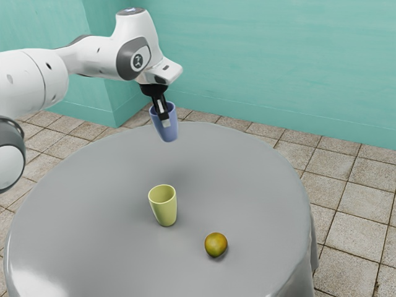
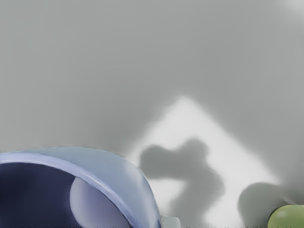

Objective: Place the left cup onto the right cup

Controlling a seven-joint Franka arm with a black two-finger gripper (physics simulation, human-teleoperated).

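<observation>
A blue cup [image 1: 166, 125] hangs in the air above the far part of the round grey table [image 1: 93, 204], slightly tilted. My gripper [image 1: 161, 114] is shut on its rim, one finger inside and one outside. A yellow-green cup [image 1: 163, 205] stands upright on the table nearer the front, well below and in front of the held cup. In the wrist view the blue cup's rim and dark inside [image 2: 71, 190] sit just under my hand, and the edge of the yellow-green cup [image 2: 287, 217] shows beyond it.
A small yellow-green round fruit [image 1: 215, 244] lies on the table, toward the exterior view's right of the standing cup. The table's edge curves down at the right, above a tiled floor [image 1: 352, 192]. A teal wall stands behind.
</observation>
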